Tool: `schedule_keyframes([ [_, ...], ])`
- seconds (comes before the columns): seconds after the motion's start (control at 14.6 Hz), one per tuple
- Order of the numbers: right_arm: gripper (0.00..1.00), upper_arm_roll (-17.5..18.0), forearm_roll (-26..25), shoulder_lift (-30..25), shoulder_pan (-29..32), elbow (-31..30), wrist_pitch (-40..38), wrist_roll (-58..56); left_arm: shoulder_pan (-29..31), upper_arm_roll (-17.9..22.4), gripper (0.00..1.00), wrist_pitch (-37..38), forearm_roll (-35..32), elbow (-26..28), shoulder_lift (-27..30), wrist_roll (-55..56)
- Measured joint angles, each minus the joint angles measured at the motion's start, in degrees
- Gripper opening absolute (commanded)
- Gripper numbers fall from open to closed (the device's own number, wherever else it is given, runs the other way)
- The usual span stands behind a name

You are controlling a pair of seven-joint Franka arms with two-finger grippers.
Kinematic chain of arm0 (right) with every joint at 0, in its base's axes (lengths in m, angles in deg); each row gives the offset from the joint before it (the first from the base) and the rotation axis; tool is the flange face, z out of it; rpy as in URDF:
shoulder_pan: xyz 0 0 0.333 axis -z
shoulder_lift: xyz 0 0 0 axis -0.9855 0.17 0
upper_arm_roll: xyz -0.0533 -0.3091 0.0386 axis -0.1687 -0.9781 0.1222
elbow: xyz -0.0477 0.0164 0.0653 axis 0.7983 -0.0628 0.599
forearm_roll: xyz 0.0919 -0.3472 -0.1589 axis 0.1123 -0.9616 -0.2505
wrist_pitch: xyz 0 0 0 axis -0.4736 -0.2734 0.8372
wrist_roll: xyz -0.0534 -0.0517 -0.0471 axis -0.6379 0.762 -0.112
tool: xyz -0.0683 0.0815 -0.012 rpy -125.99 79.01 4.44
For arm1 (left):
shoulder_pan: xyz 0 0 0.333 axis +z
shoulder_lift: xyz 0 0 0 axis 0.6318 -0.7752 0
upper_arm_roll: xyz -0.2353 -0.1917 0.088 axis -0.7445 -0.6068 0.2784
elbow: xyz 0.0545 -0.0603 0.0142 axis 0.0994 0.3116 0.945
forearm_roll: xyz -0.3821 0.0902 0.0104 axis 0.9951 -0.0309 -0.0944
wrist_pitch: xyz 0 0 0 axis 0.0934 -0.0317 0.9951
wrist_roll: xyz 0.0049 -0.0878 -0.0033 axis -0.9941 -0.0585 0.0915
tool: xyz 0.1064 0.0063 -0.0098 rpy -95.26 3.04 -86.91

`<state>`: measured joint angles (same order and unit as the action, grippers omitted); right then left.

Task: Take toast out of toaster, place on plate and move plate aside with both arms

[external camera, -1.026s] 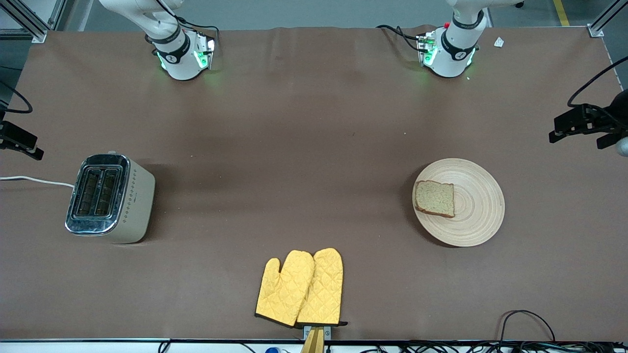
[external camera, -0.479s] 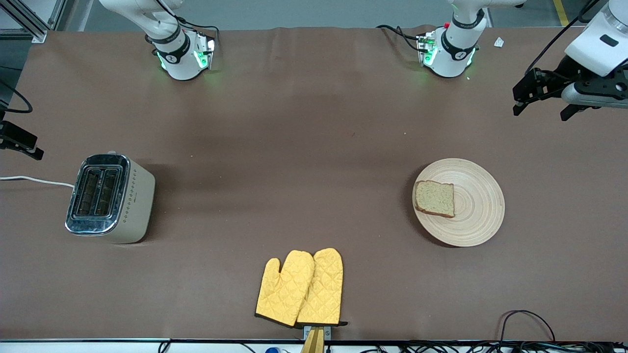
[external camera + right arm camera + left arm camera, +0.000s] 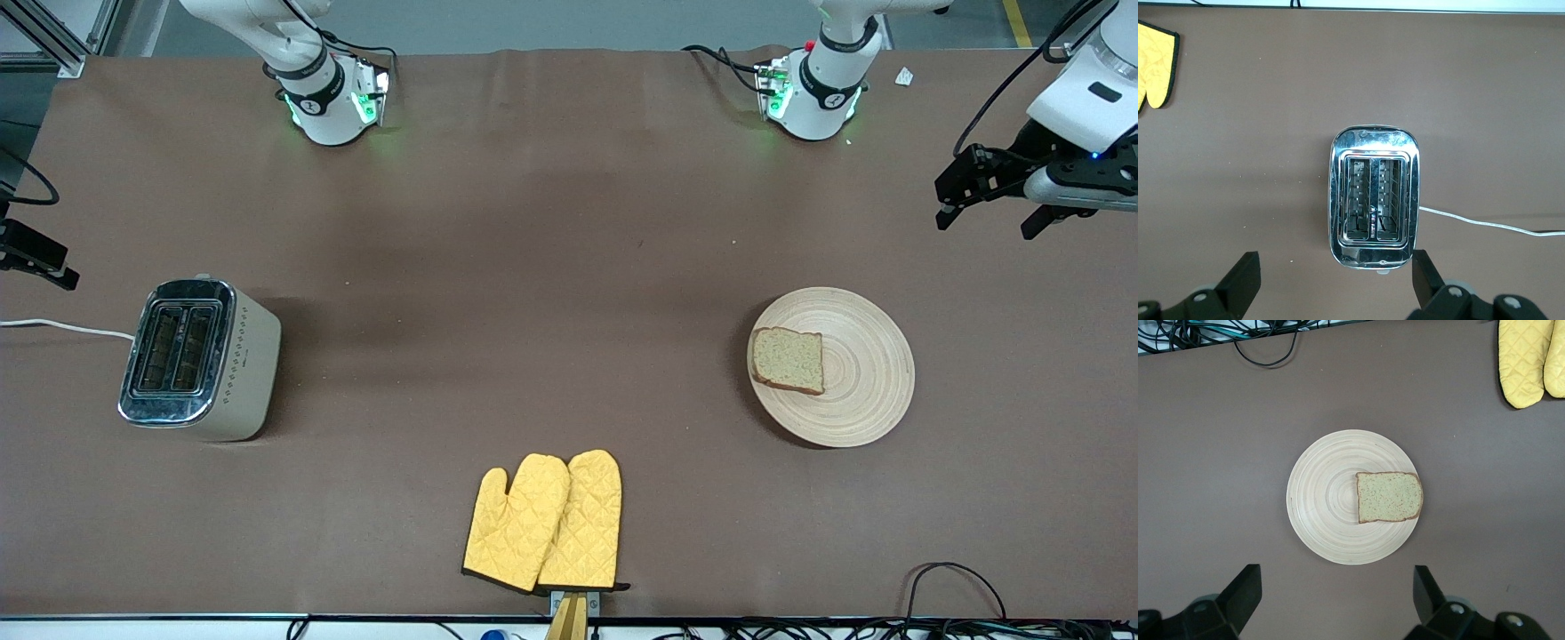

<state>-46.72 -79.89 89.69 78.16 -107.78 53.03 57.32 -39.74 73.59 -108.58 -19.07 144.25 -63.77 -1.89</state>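
Observation:
The toast point(image 3: 788, 360) lies flat on the round light-wood plate point(image 3: 867, 373), on the side toward the right arm's end of the table. My left gripper point(image 3: 987, 222) hangs open and empty in the air at the left arm's end. In the left wrist view the plate point(image 3: 1325, 513) and toast point(image 3: 1389, 497) lie ahead of the open left gripper point(image 3: 1337, 600). My right gripper point(image 3: 36, 258) shows only partly at the right arm's end. In the right wrist view it point(image 3: 1335, 283) is open and empty over the table beside the toaster point(image 3: 1375, 193).
A cream and chrome toaster point(image 3: 191, 356) with empty slots stands at the right arm's end, its white cord point(image 3: 62, 326) running off the table. Two yellow oven mitts point(image 3: 547, 524) lie at the table's edge nearest the camera. Loose black cables point(image 3: 951, 587) lie near that edge.
My left gripper has sunk a little and swung toward the arms' side of the table, its white wrist coming into view. The right arm, toast and plate have not moved.

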Motion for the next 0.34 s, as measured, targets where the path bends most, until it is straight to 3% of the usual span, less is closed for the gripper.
schedule_keyframes([
  [0.34, 1.0, 0.0, 0.0, 0.0, 0.0, 0.0, 0.0, 0.0, 0.0, 0.0, 1.0, 2.6, 0.0, -4.5, -3.3, 0.0],
])
